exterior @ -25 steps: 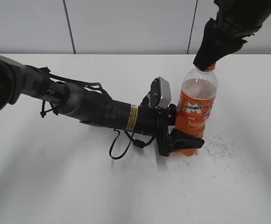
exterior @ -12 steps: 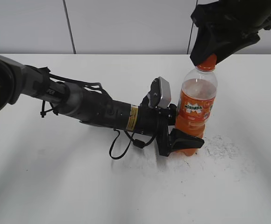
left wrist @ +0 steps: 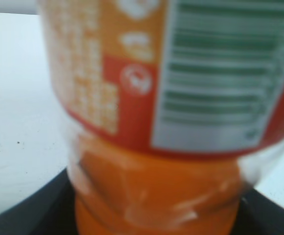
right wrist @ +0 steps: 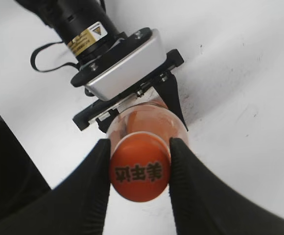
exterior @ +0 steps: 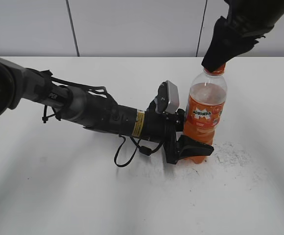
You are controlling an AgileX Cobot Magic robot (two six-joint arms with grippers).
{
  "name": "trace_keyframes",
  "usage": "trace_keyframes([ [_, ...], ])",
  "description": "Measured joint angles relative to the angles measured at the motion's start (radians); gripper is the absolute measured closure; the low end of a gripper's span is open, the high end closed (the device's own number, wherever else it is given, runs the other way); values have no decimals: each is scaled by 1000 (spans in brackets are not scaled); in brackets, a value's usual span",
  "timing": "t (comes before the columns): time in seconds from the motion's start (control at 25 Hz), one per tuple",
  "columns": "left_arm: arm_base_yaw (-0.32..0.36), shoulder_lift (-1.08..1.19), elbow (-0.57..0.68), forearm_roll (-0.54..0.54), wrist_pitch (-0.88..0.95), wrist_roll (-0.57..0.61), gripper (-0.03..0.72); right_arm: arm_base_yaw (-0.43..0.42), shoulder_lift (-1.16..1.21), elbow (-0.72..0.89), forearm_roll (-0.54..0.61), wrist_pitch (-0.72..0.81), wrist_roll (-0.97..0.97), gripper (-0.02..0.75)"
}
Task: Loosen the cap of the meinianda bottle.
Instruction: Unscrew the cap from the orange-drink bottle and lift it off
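The meinianda bottle [exterior: 206,115] stands upright on the white table, with orange soda and an orange label band. My left gripper [exterior: 193,149] is shut on its lower body from the left. The left wrist view is filled by the bottle [left wrist: 171,147], with dark fingers [left wrist: 34,213] at both lower corners. My right gripper [exterior: 215,61] comes down from above and is shut on the orange cap [right wrist: 140,168]. Its black fingers [right wrist: 95,171] press both sides of the cap. In the exterior view only an orange sliver at the bottle's neck [exterior: 219,70] shows below the fingers.
The left arm [exterior: 98,115] lies low across the table from the left, with a loose black cable [exterior: 127,154] under it. Grey scuff marks [exterior: 232,154] lie right of the bottle. A white panelled wall stands behind the table.
The right gripper has turned about the bottle's top: half a second ago it showed broadside, now it shows narrow again. The bottle and the left arm have not moved.
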Motion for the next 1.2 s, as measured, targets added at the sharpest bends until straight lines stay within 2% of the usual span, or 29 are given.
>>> trace_keyframes([
  [0.08, 0, -1, 0, 3, 1, 0, 173, 0, -1, 0, 8, 0, -275, 468],
  [0.24, 0, -1, 0, 6, 0, 1, 174, 0, -1, 0, 15, 0, -395, 468],
  [0.36, 1, -1, 0, 7, 0, 2, 174, 0, -1, 0, 20, 0, -339, 442],
  [0.44, 1, -1, 0, 7, 0, 2, 174, 0, -1, 0, 29, 0, -233, 339],
  [0.48, 1, -1, 0, 7, 0, 1, 174, 0, -1, 0, 31, 0, -210, 319],
  [0.52, 1, -1, 0, 7, 0, 1, 174, 0, -1, 0, 33, 0, -112, 250],
  [0.6, 1, -1, 0, 7, 0, 1, 174, 0, -1, 0, 35, 0, -1, 226],
  [0.64, 1, -1, 0, 7, 0, 1, 174, 0, -1, 0, 33, 0, 138, 226],
  [0.72, 1, -1, 0, 7, 0, 1, 174, 0, -1, 0, 27, 0, 244, 262],
  [0.76, 1, -1, 0, 7, 0, 1, 174, 0, -1, 0, 27, 0, 282, 307],
  [0.88, 1, -1, 0, 10, -2, 2, 174, 0, -1, 0, 15, 0, 327, 456],
  [0.96, 1, -1, 0, 10, -2, 2, 174, 0, -1, 0, 11, -1, 328, 467],
  [1.12, 1, -1, 0, 10, -2, 2, 174, 0, -1, 0, 13, -2, 195, 467],
  [1.2, 1, -1, 0, 11, -2, 2, 174, 0, -1, 0, 16, -2, -13, 467],
])
